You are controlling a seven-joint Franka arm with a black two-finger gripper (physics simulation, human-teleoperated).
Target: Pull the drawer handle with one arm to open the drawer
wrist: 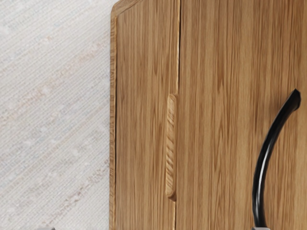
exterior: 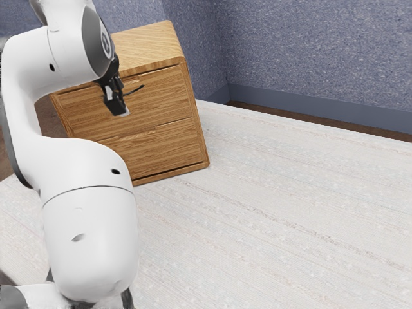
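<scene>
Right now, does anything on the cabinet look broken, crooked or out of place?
Nothing stands out. The wooden cabinet stands upright, both drawer fronts look shut and even, and the black handle is whole. The gripper is at that handle.

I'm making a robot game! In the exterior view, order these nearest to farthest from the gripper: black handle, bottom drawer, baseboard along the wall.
1. Black handle, right beside the gripper.
2. Bottom drawer, below the handle.
3. Baseboard, far off toward the exterior view's right.
</scene>
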